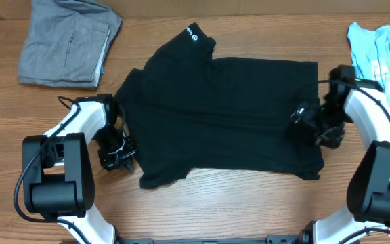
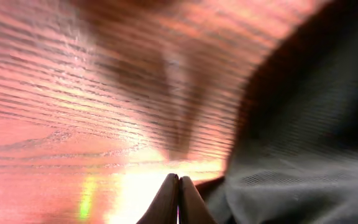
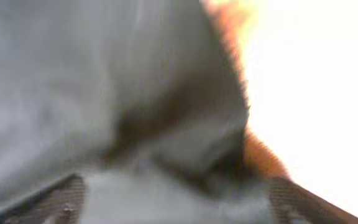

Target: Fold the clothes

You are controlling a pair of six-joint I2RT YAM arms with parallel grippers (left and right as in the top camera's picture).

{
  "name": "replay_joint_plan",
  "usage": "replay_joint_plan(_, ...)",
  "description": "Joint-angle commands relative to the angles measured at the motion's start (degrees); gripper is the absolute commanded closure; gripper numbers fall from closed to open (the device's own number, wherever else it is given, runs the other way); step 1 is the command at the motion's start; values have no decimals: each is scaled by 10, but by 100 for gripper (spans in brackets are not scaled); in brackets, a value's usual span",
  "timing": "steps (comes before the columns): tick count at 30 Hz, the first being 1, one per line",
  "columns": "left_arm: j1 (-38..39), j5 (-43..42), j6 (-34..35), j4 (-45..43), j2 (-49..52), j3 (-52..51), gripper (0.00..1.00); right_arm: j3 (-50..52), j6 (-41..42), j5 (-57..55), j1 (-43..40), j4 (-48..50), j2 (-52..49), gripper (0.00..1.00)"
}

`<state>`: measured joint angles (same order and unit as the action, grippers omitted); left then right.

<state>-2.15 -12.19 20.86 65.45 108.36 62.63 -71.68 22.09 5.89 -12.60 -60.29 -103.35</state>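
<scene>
So the black short-sleeved soft-fabric T-shirt (image 1: 229, 115) is spread mostly flat in the middle of the wooden worktop (image 1: 249, 210), with its small white round logo (image 1: 193, 35) on the far sleeve. The left gripper (image 1: 117, 159) sits at the shirt's left edge, fingers pressed together. The fabric is just beside them and doesn't look pinched. The right gripper (image 1: 310, 125) is over the shirt's right edge, fingers wide apart with blurry fabric between them.

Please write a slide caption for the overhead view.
Black short-sleeved fabric T-shirt spread on wooden table, left claw and right claw at its sides.
</scene>
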Motion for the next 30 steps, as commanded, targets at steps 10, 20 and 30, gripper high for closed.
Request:
replay_joint_plan(10, 103, -15, -11, -13, -111, 40, 53, -11, -16, 52, -35, 89, -14, 94)
replay_joint_plan(20, 172, -16, -10, -27, -47, 37, 85, -11, -4, 47, -35, 101, -78, 96)
replay_joint_plan(30, 171, -7, -16, -26, 19, 6, 96, -11, 9, 1, -37, 96, -121, 96)
